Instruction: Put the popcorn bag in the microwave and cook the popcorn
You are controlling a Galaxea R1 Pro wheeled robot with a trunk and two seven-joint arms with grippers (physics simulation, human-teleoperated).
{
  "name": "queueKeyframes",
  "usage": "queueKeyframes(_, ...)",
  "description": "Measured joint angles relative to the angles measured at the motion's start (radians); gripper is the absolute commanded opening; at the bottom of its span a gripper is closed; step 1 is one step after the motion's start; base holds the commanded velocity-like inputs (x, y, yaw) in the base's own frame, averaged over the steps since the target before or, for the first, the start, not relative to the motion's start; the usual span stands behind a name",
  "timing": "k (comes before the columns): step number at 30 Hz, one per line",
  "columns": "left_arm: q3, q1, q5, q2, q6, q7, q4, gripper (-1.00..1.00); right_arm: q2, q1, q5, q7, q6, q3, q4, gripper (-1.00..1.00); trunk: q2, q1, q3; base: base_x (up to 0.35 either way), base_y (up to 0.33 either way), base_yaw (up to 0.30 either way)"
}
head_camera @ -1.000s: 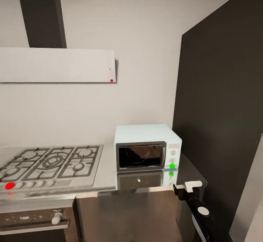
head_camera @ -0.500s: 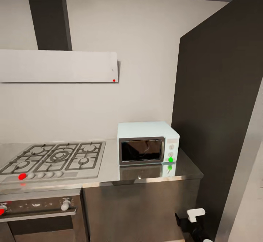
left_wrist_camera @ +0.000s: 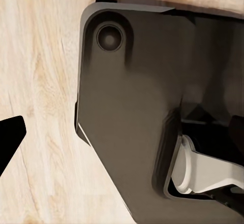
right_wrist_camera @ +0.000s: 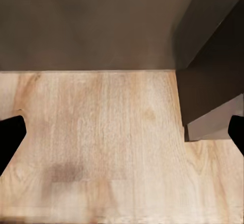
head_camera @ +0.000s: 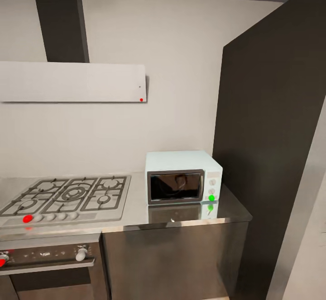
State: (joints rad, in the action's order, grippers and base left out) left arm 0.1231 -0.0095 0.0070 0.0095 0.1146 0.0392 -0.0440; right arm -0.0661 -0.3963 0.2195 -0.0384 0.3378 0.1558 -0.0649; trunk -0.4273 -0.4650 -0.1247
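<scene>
In the right wrist view, the right gripper [right_wrist_camera: 122, 132] points down at a pale wooden floor [right_wrist_camera: 101, 148], its two black fingertips [right_wrist_camera: 10, 137] spread wide apart with nothing between them. Beyond the floor stands a dark cabinet front [right_wrist_camera: 86, 26].

In the left wrist view, one black fingertip [left_wrist_camera: 9, 140] of the left gripper shows over the same wood floor; whether that gripper is spread or pressed together cannot be told. Just beside it lies the robot's dark base plate [left_wrist_camera: 132, 107], with a white bracket [left_wrist_camera: 208, 170] on it.

From the head view, the nearest thing is the dark oven [head_camera: 50, 268] with its knobs, below the steel gas hob [head_camera: 68, 195]. The grey countertop [head_camera: 136, 216] runs rightward to a tall dark panel [head_camera: 271, 132]. The microwave [head_camera: 183, 177] stands on the countertop near its right end, against the wall, door closed, a green light [head_camera: 211, 197] low on its knob panel. It sits well above and apart from both grippers, which hang low near the floor. Higher on the wall hangs a white range hood [head_camera: 72, 81] with a red dot.
</scene>
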Motion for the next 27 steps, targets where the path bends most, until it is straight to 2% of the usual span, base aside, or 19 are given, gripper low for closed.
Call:
queueKeyframes(2,0.000,0.000,0.000,0.000,0.000,0.000,0.000,1.00,0.001,0.026,0.000,0.000,-0.032,0.000,-0.008,1.00,0.000,0.000,0.000,0.000,0.000,0.000)
queueKeyframes(5,0.000,0.000,0.000,0.000,0.000,0.000,0.000,1.00,0.001,0.103,0.000,0.002,-0.129,0.000,-0.011,1.00,0.000,0.000,0.000,0.000,0.000,0.000)
queueKeyframes(7,0.000,0.000,0.000,0.000,0.000,0.000,0.000,1.00,0.003,0.177,0.000,0.002,-0.168,0.000,-0.011,1.00,0.000,0.000,0.000,0.000,0.000,0.000)
queueKeyframes(10,0.000,0.000,0.000,0.000,0.000,0.000,0.000,1.00,0.008,0.318,0.000,0.001,-0.182,0.000,-0.012,1.00,0.000,0.000,0.000,0.000,0.000,0.000)
queueKeyframes(11,0.000,0.000,0.000,0.000,0.000,0.000,0.000,1.00,0.009,0.335,0.000,0.000,-0.183,0.000,-0.012,1.00,0.000,0.000,0.000,0.000,0.000,0.000)
queueKeyframes(14,0.000,0.000,0.000,0.000,0.000,0.000,0.000,1.00,0.010,0.354,0.000,-0.005,-0.176,0.003,-0.011,1.00,0.000,0.000,0.000,0.000,0.000,0.000)
queueKeyframes(27,0.000,0.000,0.000,0.000,0.002,0.001,0.000,1.00,0.008,0.356,0.000,-0.003,-0.165,0.006,-0.008,1.00,0.000,0.000,0.000,0.000,0.000,0.000)
